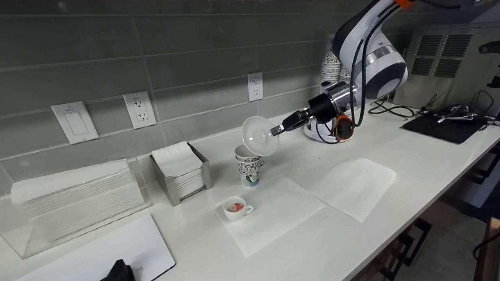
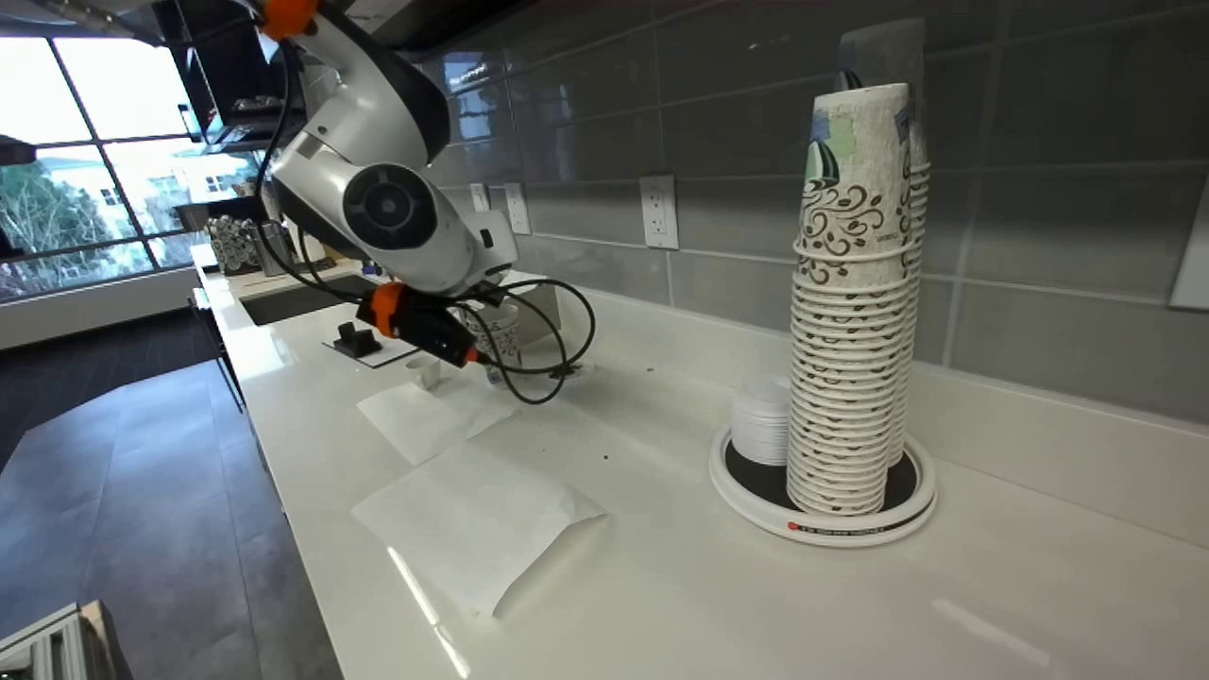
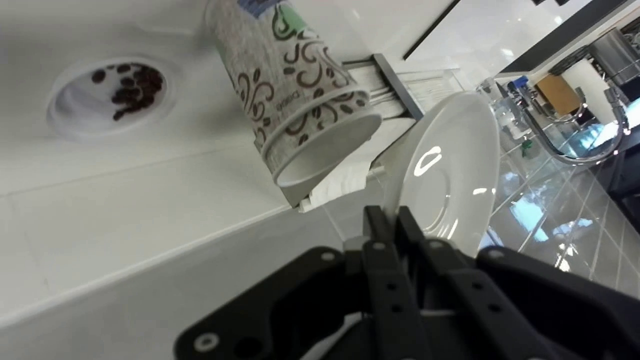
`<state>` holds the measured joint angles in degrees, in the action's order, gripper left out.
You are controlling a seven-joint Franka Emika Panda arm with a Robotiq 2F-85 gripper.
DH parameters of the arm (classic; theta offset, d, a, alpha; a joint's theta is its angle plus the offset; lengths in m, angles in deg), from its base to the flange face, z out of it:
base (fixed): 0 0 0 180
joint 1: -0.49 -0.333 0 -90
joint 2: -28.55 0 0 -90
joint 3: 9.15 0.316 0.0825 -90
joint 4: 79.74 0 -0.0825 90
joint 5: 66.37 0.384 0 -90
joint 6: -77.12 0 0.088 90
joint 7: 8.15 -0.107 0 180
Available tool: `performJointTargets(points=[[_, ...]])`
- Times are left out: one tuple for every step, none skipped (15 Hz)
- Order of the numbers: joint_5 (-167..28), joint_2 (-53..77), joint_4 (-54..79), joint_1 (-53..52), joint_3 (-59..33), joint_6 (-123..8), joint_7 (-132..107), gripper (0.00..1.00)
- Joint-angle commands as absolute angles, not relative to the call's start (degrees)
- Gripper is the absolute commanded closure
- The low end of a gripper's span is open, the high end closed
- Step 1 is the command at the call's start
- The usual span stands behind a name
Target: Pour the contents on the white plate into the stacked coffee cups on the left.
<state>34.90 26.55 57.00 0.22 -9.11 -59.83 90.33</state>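
The white plate (image 1: 256,132) is tipped steeply onto its edge, with my gripper (image 1: 276,130) shut on its rim. Its lower edge overlaps the mouth of the stacked coffee cups (image 1: 249,168) in that exterior view; whether they touch I cannot tell. In the wrist view, the gripper (image 3: 392,216) pinches the rim of the plate (image 3: 457,170) between its two black fingertips. The inner face that shows there is bare and shiny. Beside it the cups (image 3: 295,95) stand with their open mouth showing. The contents are hidden or out of view; the inside bottom of the cups does not show.
A white dish (image 3: 80,107) with dark brown bits stands beside the cups. In front, a small white cup (image 1: 230,215) with reddish contents sits on paper. A napkin holder (image 1: 172,191) is near the wall. Tall cup columns (image 2: 845,312) rise from a round tray (image 2: 723,472).
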Motion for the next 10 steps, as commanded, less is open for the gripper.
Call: performJointTargets(points=[[28.50, 29.56, 59.90, -0.10, -8.92, -60.26, 79.06, 0.98], [26.36, 29.66, 60.34, 0.03, -9.02, -59.89, 76.28, 0.98], [24.44, 29.63, 60.48, 0.19, -9.15, -59.83, 73.64, 0.98], [22.73, 29.57, 60.59, 0.28, -9.25, -60.07, 71.30, 0.98], [21.33, 29.45, 60.66, 0.33, -9.30, -60.40, 69.13, 0.98], [19.14, 29.12, 60.64, 0.42, -9.39, -60.13, 66.42, 0.98], [17.21, 28.58, 60.44, 0.45, -9.44, -60.40, 63.91, 0.98], [15.67, 28.20, 60.25, 0.48, -9.50, -60.65, 61.75, 0.98], [13.71, 27.43, 59.82, 0.47, -9.52, -61.02, 59.13, 0.98], [12.10, 27.01, 59.56, 0.45, -9.55, -61.44, 56.93, 0.98]])
